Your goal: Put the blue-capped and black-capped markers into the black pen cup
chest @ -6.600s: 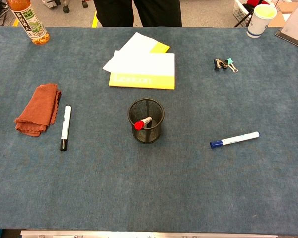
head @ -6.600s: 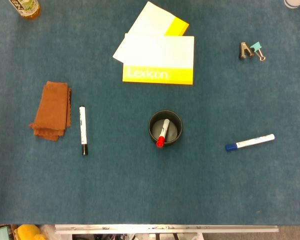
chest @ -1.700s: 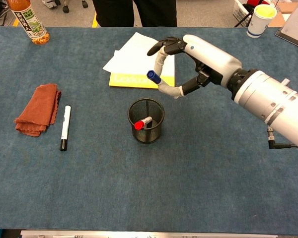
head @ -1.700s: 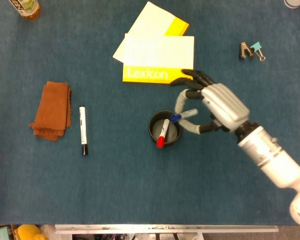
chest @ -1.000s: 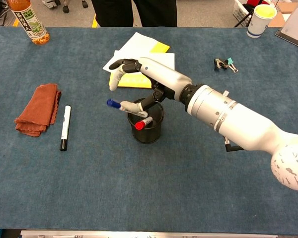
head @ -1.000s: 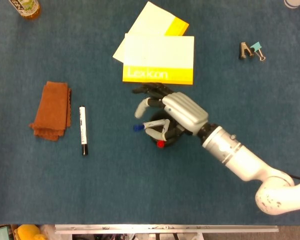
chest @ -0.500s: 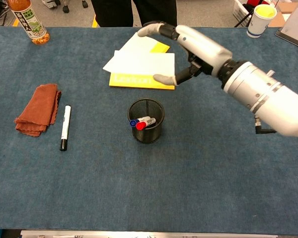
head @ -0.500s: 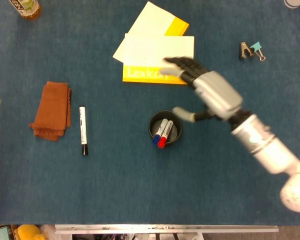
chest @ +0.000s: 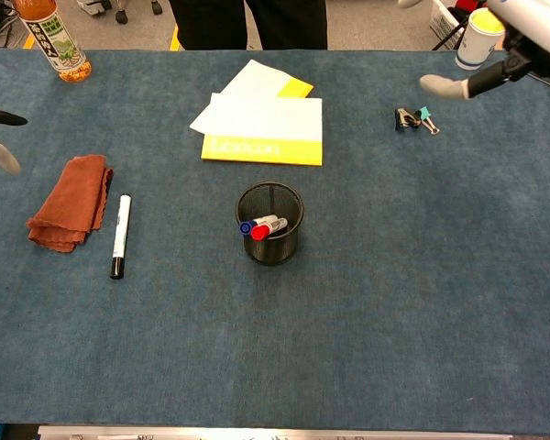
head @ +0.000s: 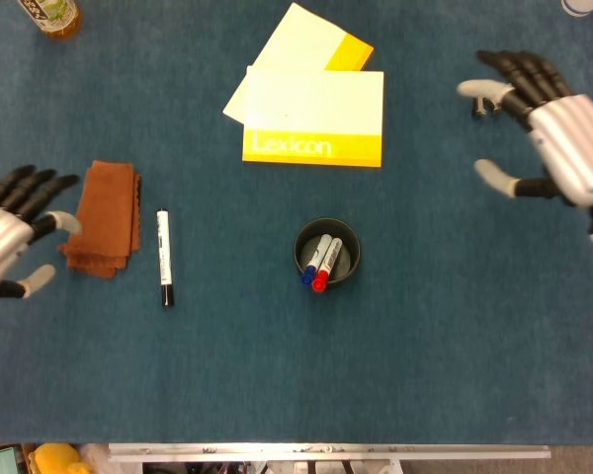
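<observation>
Since the last frame our right hand has pulled back from the black pen cup, fingers spread and empty. Our left hand enters, also spread, empty. We see the blue-capped marker inside the cup; the black-capped marker lies left of it.

Office: notepads, binder clips.

The yellow-and-white pad carries the one readable word, "Lexicon", on its yellow band.
</observation>
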{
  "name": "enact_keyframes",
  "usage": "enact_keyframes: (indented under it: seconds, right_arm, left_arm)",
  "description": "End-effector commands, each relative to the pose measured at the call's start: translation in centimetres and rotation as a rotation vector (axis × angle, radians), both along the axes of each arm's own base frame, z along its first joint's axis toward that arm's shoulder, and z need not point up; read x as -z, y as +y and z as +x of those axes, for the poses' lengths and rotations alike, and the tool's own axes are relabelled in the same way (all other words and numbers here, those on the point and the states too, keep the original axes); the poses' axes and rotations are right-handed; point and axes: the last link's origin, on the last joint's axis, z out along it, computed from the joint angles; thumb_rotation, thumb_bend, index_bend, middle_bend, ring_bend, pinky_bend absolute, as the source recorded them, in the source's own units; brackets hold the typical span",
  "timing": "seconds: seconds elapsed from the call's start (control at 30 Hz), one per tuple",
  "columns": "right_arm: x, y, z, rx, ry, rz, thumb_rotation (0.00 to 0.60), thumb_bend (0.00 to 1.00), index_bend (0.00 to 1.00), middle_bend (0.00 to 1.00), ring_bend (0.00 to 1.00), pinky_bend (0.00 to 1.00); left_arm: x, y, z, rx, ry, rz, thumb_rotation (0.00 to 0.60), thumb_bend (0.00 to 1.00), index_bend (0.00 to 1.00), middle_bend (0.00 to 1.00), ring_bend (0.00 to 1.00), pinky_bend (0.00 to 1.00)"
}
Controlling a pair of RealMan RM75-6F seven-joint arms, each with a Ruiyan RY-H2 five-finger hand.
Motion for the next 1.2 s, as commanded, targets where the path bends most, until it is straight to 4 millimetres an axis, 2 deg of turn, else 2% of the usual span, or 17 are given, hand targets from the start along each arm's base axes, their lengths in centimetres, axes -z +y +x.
enact_keyframes:
  seconds: [0.03,0.2,0.37,0.63,1.2]
  right_arm:
    - [-1.8,0.9,-0.7,0.024,0.030,-0.034,0.600,0.25,0.25,0.09,0.00,0.00]
    - [-2.9,2.2,-1.9,0.072,0.071,-0.049,0.600,0.25,0.25,0.09,0.00,0.00]
    - [-3.1,3.3,-3.2,0.121,0.082,-0.042,0.600,0.25,0.25,0.09,0.00,0.00]
    - [-3.1,4.2,-4.2,0.149,0.087,-0.042,0.600,0.25,0.26,0.09,0.00,0.00]
    - [-2.8,4.5,-4.9,0.186,0.093,-0.044,0.600,0.25,0.26,0.09,0.00,0.00]
  left_arm:
    - [2.3,1.2,0.6,0.107,0.001,-0.107,0.600,0.31,0.34,0.06,0.00,0.01]
    - [4.5,1.8,1.5,0.226,0.021,-0.174,0.600,0.31,0.35,0.06,0.00,0.01]
    - [6.7,2.1,2.0,0.322,0.057,-0.218,0.600,0.31,0.35,0.06,0.00,0.01]
    - [9.7,2.9,2.4,0.449,0.109,-0.274,0.600,0.31,0.37,0.06,0.00,0.01]
    - [13.6,4.3,2.3,0.505,0.089,-0.329,0.600,0.31,0.38,0.07,0.00,0.01]
